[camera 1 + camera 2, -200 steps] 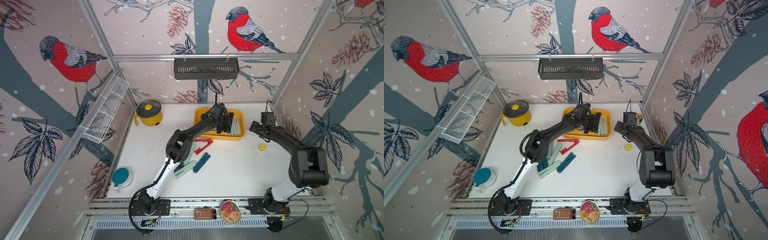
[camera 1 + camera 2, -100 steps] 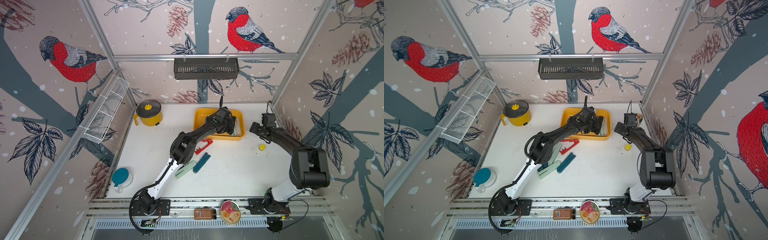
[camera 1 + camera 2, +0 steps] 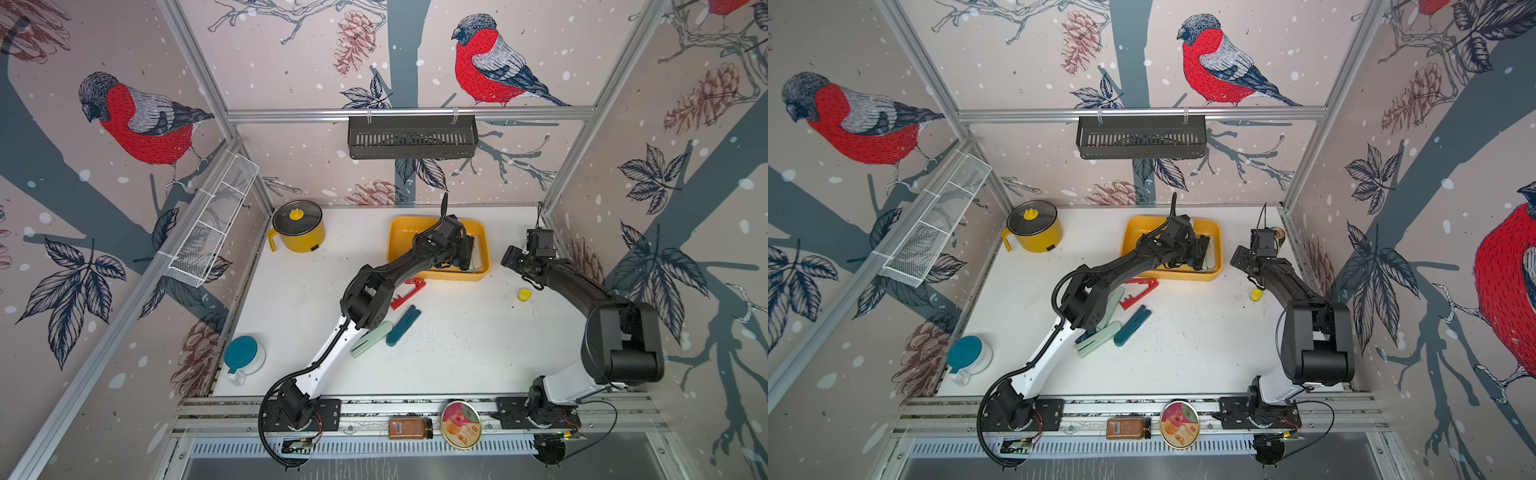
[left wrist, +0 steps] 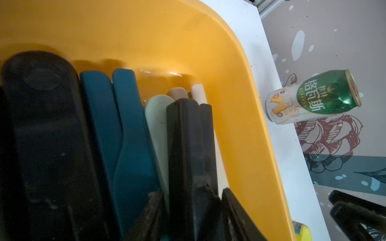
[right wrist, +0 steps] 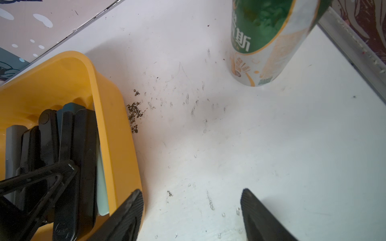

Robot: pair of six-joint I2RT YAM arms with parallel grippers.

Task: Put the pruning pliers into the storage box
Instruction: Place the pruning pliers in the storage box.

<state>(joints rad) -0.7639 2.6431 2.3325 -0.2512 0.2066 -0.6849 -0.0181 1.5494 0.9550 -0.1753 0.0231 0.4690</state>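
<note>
The left gripper reaches into the yellow box, fingers either side of the black pliers; pinching or just clear, I cannot tell. The right gripper stands open and empty over bare table. The pliers look light, stiff, smooth plastic: pinch across both closed arms mid-length. The left wrist view shows the row packed in the box; only the top views show the red pliers, teal pliers and mint pliers lying on the table.

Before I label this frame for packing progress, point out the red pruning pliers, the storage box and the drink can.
red pruning pliers (image 3: 405, 297): in a top view, middle of an arm.
storage box (image 3: 457, 275): in a top view, near wall.
drink can (image 4: 313, 98): left wrist view, label side.
</note>
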